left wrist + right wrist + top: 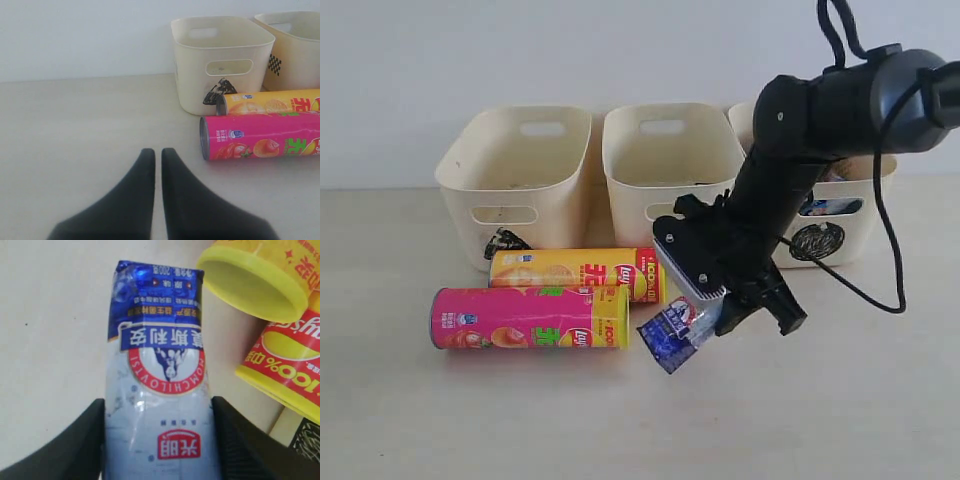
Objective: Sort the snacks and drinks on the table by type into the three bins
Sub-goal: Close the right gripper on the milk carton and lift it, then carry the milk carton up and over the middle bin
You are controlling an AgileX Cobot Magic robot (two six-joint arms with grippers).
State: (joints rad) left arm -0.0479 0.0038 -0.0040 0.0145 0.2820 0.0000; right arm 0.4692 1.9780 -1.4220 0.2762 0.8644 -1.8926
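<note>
Blue-and-white, the carton (672, 338) is clamped between our right gripper's (157, 445) fingers. It hangs tilted, low over the table (840, 400), just beside the cap end of the pink tube (530, 318). We cannot tell whether its lower corner touches the wood. Behind the pink tube lies the yellow tube (578, 272), and behind both stand three bins (670, 165) in a row. Our left gripper (157, 162) hangs over the table, fingers nearly together with only a slit between, gripping nothing.
</note>
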